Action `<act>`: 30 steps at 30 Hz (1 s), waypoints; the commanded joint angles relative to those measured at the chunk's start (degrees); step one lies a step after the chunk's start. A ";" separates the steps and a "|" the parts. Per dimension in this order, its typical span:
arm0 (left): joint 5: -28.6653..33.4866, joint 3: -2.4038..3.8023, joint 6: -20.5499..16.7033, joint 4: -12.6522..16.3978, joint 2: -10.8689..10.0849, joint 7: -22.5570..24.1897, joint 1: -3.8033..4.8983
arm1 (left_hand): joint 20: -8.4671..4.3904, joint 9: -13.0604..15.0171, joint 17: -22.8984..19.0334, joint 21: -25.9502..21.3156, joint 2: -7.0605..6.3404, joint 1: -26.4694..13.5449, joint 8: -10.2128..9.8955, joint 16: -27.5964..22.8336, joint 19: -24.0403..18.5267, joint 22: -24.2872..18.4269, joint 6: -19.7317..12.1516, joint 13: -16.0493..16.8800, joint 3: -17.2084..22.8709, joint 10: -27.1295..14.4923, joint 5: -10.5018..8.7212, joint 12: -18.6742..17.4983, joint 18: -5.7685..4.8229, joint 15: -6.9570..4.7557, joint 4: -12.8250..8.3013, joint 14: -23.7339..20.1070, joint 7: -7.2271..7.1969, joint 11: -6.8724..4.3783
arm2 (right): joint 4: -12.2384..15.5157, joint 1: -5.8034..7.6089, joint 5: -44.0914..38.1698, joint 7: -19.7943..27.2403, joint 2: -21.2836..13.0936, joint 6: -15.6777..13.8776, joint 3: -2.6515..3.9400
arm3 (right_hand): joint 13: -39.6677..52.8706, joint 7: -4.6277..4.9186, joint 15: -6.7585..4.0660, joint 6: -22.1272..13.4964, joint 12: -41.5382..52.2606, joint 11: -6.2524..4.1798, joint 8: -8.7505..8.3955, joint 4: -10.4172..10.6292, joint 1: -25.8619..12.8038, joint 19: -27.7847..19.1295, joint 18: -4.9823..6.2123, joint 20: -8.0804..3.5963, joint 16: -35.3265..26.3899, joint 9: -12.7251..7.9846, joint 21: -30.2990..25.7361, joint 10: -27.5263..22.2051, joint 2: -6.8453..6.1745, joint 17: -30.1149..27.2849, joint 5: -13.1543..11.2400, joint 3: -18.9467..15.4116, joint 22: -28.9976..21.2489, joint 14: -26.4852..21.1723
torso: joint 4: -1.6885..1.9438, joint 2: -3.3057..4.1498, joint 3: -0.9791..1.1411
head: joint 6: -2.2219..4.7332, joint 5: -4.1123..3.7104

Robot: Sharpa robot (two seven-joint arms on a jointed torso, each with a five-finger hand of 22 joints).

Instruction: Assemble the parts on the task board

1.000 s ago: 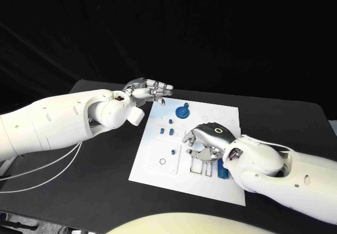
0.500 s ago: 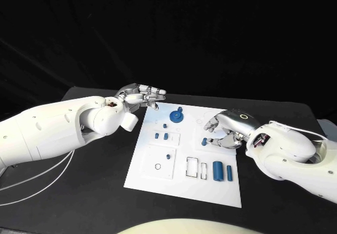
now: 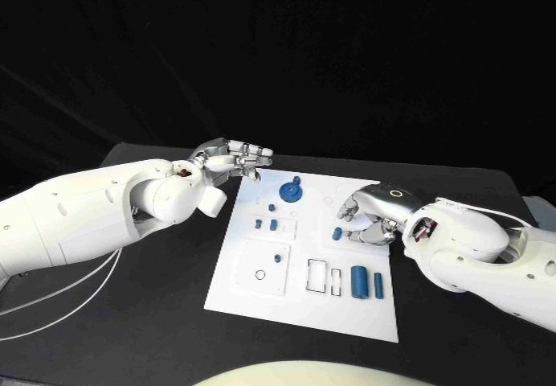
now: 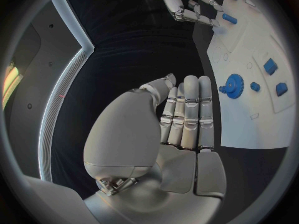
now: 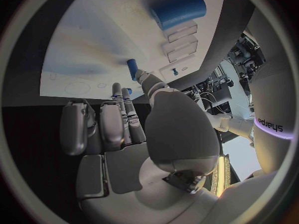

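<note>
The white task board (image 3: 249, 277) lies in the middle of the table. On it are a blue gear (image 3: 292, 191), several small blue pieces (image 3: 273, 226) and two long blue pieces (image 3: 361, 281) beside the rectangular slots. My right hand (image 3: 373, 213) hovers over the board's right middle with its fingers curled. Its thumb reaches toward a small blue peg (image 3: 337, 235) (image 5: 132, 67) that touches the board. My left hand (image 3: 232, 155) (image 4: 181, 119) hangs off the board's far left corner, fingers straight and side by side, holding nothing. The gear (image 4: 234, 86) lies just to the right of those fingers.
The black table (image 3: 128, 297) surrounds the board, with bare room at the front and left. White cables (image 3: 70, 289) trail under my left arm. The board's near right corner (image 3: 382, 330) lies close to my right forearm.
The camera has shifted since the oldest frame. My right hand has left the slots near the long pieces for the board's right middle, at the small peg. The left hand has stayed put.
</note>
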 commanded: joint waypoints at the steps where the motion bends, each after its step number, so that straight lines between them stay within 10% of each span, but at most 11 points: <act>1: 0.22 0.02 1.10 0.11 0.06 0.36 0.04 | 0.07 -0.01 -0.05 -0.33 0.64 -0.11 0.07 0.30 0.32 -0.05 -0.49 0.10 -0.35 -0.29 -0.13 0.29 0.74 0.16 -0.06 -0.17 0.10 0.06 | -0.52 -0.32 -0.58 0.26 0.52 2.65 -0.09 | -0.04 -0.03 0.13 0.47 0.57 -0.43 -0.01 0.03 0.66 0.18 0.60 0.06 -0.01 -0.10 0.54 0.37 0.26 -0.04 0.26 -0.42 6.66 1.18 | 0.01 -0.03 -0.03 | -0.14 0.08; 30: 0.22 0.02 1.17 0.22 -0.08 0.33 0.04 | 0.07 -0.01 -0.05 -0.33 0.64 -0.11 0.07 0.30 0.32 -0.05 -0.49 0.10 -0.35 -0.29 -0.13 0.29 0.74 0.16 -0.06 -0.17 0.10 0.06 | -1.53 -1.42 -0.43 -0.10 2.68 1.19 -0.19 | -0.15 -0.53 -0.61 2.86 3.00 -1.31 0.48 0.82 2.05 1.68 0.06 -0.58 1.59 -0.03 2.79 3.99 3.04 1.48 -1.06 2.13 8.09 1.67 | -0.06 -0.02 0.03 | -0.65 0.39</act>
